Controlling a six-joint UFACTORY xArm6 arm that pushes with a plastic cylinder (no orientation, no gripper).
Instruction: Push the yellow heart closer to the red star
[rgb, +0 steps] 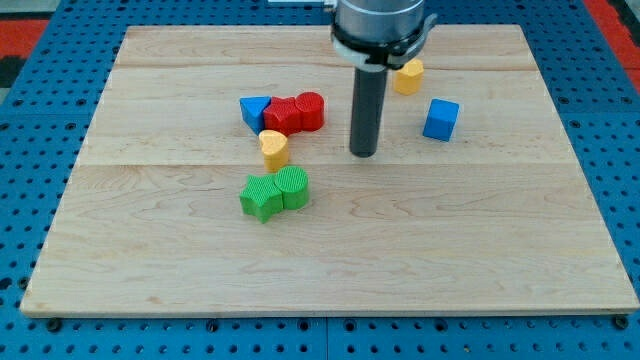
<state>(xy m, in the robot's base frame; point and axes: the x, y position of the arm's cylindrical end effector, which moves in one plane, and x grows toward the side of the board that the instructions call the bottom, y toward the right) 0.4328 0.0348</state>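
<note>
Rod-ended, with no jaws to open or close, my tip stands clear of every block. To its left, near the board's middle, lies the yellow heart block, just below the red star block; a push up-view would close them.

Blocks in a cluster left of centre on the surface, my tip to its right.
The blue triangle, red star and red cylinder touch in a row; the yellow heart lies just below the star, and the touching green star and green cylinder lie lower. My tip stands right of the heart; the yellow block and blue cube lie further right.
</note>
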